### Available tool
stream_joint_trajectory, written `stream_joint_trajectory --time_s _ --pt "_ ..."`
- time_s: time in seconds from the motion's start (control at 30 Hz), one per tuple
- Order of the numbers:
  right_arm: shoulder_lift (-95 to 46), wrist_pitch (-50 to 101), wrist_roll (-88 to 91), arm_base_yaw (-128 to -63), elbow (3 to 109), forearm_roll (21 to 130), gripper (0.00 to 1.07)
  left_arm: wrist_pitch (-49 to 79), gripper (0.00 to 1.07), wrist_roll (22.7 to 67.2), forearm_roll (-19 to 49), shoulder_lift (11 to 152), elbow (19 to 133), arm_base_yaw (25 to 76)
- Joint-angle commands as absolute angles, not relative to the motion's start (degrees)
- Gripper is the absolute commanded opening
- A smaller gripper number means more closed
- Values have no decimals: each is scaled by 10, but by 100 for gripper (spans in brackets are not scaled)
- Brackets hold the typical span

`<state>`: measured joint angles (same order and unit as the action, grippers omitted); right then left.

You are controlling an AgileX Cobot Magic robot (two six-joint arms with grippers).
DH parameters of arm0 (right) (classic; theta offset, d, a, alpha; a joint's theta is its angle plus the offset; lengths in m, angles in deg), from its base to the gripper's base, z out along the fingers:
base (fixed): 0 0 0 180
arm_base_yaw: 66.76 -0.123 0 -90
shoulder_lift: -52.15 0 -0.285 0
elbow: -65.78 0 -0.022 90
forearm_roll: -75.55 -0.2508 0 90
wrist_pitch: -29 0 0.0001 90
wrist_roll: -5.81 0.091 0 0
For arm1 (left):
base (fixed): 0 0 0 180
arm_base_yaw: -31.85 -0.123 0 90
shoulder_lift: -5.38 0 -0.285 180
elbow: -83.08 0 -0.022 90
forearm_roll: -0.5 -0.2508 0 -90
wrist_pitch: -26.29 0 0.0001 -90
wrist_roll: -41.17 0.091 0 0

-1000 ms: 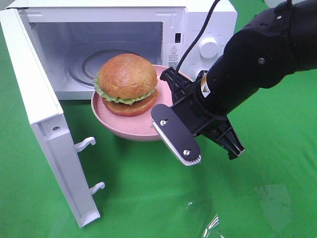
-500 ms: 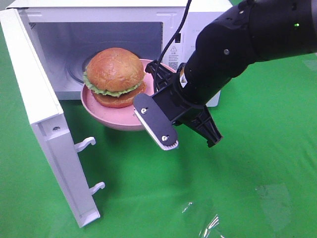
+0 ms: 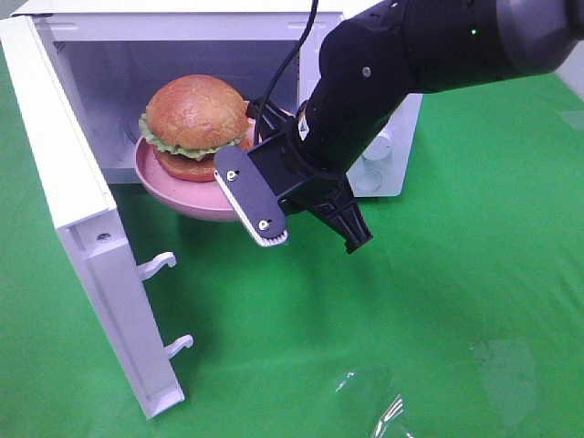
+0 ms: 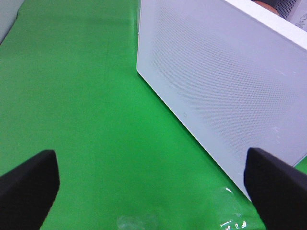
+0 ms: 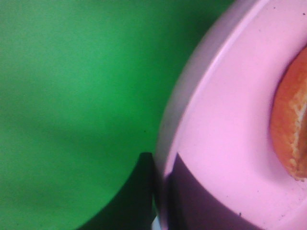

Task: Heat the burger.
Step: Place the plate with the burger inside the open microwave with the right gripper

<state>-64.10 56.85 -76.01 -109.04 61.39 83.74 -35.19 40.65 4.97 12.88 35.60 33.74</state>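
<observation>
Exterior high view: a white microwave (image 3: 182, 16) stands on a green cloth (image 3: 438, 319), with its door (image 3: 68, 196) swung wide open.
Plate: the pink plate (image 3: 178, 193) is at the microwave's opening. Its far half is past the sill and its near rim hangs out over the cloth. I cannot tell whether it touches the cavity floor.
On the plate: the burger (image 3: 194, 114) sits bun up, lettuce and patty showing, just inside the microwave's opening.
Right gripper (image 3: 239, 178): jaws pinched together on the plate's rim, on the side toward the microwave's controls.
Right wrist view: the plate (image 5: 225, 134) rim is seen close up over the cloth, with the burger (image 5: 292, 129) edge near it.
Left gripper (image 4: 153, 191): fingers spread wide over the cloth, near the outer face of the microwave's door (image 4: 225, 86).
Edges: a narrow gap separates the plate from the door's hinge side. The two latch hooks (image 3: 155, 266) jut from the door's free edge. The right arm (image 3: 411, 64) crosses the microwave's control side.
Open room: bare cloth spreads in front of the microwave.
</observation>
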Motion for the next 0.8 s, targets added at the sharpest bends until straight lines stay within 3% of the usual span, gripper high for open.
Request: stream_joint_trajectory --time_s 0.03,0.8 --pt "-651 558 -752 -1091 651 831 0 -348 96 407 52 120 354 337" --pt "-753 615 -636 -1091 808 878 0 -348 96 407 52 120 354 337"
